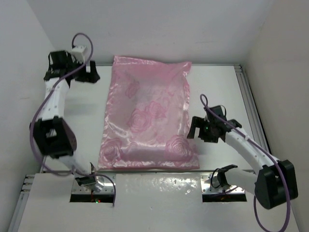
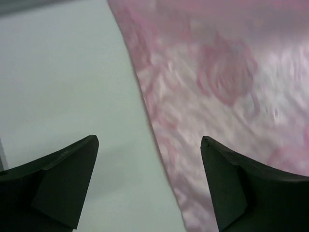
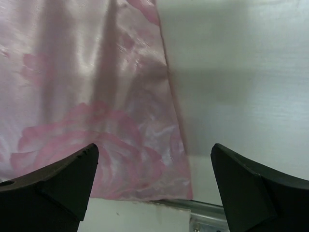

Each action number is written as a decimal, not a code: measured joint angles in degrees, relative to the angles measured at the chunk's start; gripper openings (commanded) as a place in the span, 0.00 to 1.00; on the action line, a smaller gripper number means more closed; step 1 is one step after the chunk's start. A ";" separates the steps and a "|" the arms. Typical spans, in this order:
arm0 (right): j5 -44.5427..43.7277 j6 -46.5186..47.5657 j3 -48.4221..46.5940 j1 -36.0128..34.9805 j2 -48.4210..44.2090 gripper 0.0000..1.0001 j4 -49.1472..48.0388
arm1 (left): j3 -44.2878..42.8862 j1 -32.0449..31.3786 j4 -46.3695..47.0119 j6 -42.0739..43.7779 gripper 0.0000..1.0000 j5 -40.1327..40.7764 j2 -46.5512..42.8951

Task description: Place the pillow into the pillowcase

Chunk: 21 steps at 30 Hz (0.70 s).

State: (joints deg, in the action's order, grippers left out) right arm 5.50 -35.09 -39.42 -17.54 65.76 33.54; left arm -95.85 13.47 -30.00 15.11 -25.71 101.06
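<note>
L gripper point(image 2: 149, 140): both fingers point(image 2: 63, 179) spread wide, nothing btwn them, no grip on anything. It hangs over the left long edge of the pillowcase point(image 2: 231, 96), w/ that edge running diagonally through the gap; one finger is over bare table point(image 2: 63, 72), the other over pink satin. From the top cam the L gripper point(image 1: 91, 72) sits at the case's far-left corner, just beside the fabric; can't tell if it touches.

R gripper point(image 3: 154, 147): jaws also wide apart, empty. Below it is the pillowcase point(image 3: 87, 96) near-right corner, w/ the rose weave showing, the edge crossing the gap and the white table point(image 3: 241, 72) to the right. A metal strip point(image 3: 207, 212) runs just past the case's near edge. From the top cam the R gripper point(image 1: 197, 128) is at the case's right edge, toward the near end.

Pillowcase point(image 1: 145, 121) lies flat on the table point(image 1: 217, 92) btwn the two arms, long side running near-to-far, far-right corner slightly pulled out. It looks puffed, w/ soft folds; what's inside is hidden.
</note>
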 measured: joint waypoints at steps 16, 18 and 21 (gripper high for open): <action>7.28 -8.50 21.16 6.25 -9.42 0.94 -9.55 | 37.88 5.84 -22.25 11.82 0.80 2.71 -20.09; 5.62 -7.85 19.76 8.98 -9.60 0.99 -8.24 | 37.68 6.05 -20.02 10.84 0.80 5.42 -21.22; 2.12 -5.51 13.66 14.67 -7.67 0.99 -3.93 | 37.68 6.23 -16.81 8.96 0.81 10.10 -21.57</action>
State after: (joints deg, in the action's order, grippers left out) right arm 7.62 -40.60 -25.76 -2.87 58.08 29.61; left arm -58.17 19.70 -46.81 24.08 -15.62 79.48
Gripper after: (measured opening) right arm 0.985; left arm 0.805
